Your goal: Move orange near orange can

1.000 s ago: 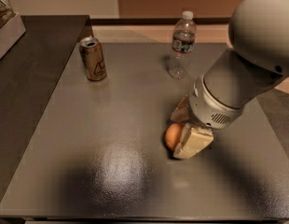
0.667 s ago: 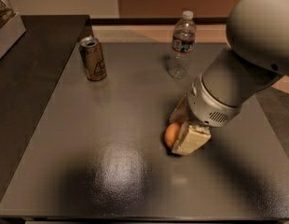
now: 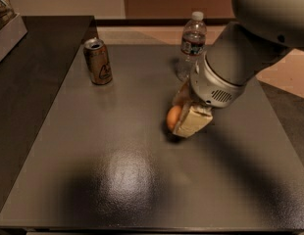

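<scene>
As I look over the worktop [image 3: 117, 180], my tool [image 3: 180, 122] hangs low, clamped on the orange [image 3: 172, 117], well apart from the can [image 3: 98, 61], to its right and nearer me.

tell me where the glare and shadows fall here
camera view: soft glare on the table front-centre, dim patches flanking it; dark shadow just under the orange, which the gripper holds mid-table, right of the orange can
</scene>
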You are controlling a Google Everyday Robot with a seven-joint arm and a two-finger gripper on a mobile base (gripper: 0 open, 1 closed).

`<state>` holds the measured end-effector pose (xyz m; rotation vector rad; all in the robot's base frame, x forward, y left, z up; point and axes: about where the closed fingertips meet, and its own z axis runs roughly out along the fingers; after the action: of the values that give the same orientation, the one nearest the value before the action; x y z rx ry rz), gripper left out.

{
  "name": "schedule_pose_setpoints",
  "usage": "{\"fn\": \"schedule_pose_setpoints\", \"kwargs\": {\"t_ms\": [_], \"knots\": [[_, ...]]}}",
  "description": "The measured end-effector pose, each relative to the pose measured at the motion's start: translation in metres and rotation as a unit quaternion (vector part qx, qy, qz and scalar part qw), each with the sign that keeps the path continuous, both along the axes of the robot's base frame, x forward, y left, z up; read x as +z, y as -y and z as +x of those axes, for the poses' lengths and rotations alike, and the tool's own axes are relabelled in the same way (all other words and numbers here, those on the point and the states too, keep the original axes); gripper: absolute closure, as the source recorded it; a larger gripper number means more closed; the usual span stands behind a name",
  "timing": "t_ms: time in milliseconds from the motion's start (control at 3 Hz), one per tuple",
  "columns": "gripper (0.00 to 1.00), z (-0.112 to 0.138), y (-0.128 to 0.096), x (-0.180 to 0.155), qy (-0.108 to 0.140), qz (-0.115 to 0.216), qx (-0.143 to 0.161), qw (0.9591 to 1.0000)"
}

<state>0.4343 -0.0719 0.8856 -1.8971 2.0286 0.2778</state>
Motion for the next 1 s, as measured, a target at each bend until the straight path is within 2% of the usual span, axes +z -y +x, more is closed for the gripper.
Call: {"fn": "schedule_pose_setpoints", "kwargs": {"t_ms": [333, 667, 1000], "knots": [[1.00, 0.043, -0.016, 0.028, 0.012, 0.022, -0.023, 0.9994], [1.00, 0.089, -0.040, 0.039, 0.020, 0.049, -0.042, 0.9977], [1.00, 0.126, -0.073, 0.031, 0.016, 0.066, -0.043, 0.9968]]}}
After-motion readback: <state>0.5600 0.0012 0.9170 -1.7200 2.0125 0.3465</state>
